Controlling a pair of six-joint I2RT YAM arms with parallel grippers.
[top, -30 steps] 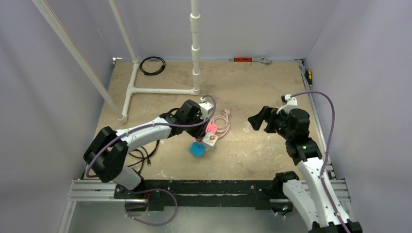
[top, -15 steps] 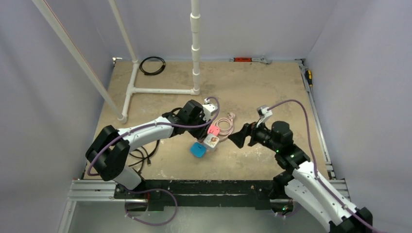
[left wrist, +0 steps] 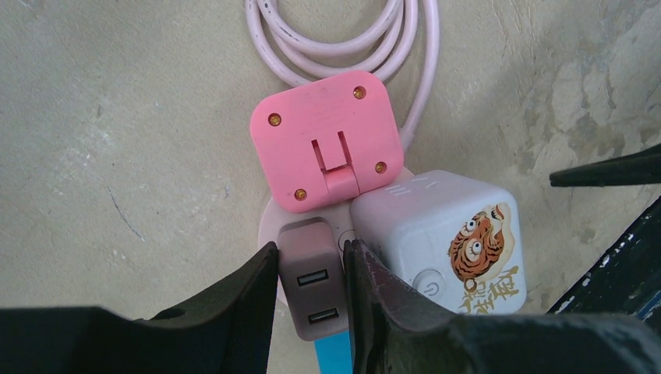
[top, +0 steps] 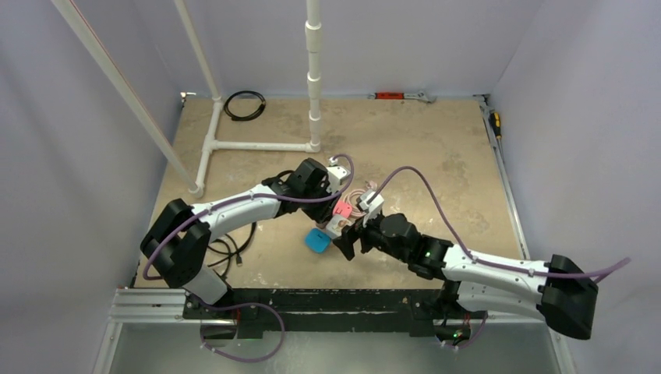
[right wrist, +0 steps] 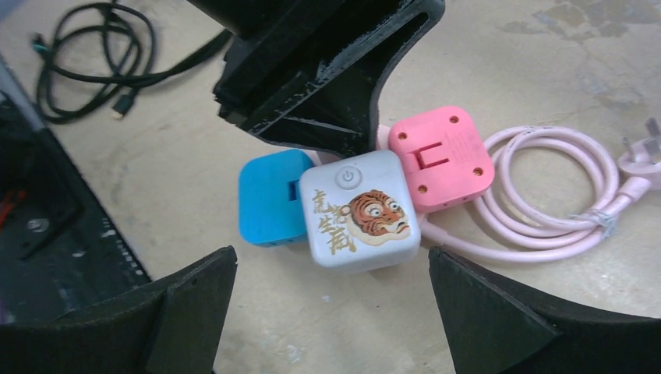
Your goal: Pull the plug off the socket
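The socket (left wrist: 269,222) lay near the middle of the worktop (top: 436,148), almost wholly covered. Only a pale rim showed beneath the pink square plug (left wrist: 327,140), the white tiger-printed cube (left wrist: 440,238) and a mauve block (left wrist: 312,288) with two USB ports. A blue block (right wrist: 269,199) touched the cube's left side, and the coiled cord (left wrist: 343,39) lay just beyond the pink plug. The left gripper (left wrist: 310,251) had its jaws closed on the mauve block, apparently to pin the socket down. The right gripper (right wrist: 329,269) hung over the cube with jaws spread wide, one finger on either side and touching nothing. The cube looked like the plug to be pulled, and several things could have spoiled that. Its neighbours pressed right against it, so closing jaws might have caught the blue block or the pink plug too. The left arm's hold was on a small add-on rather than the disc itself, so a stiff pull might have freed that block or lifted the whole cluster, dragging the cord. The left arm's black body stood just behind the cube, so the two arms might have knocked together. No box, bin or tray was in view; the socket alone carried other things, namely those plugs seated on its face.
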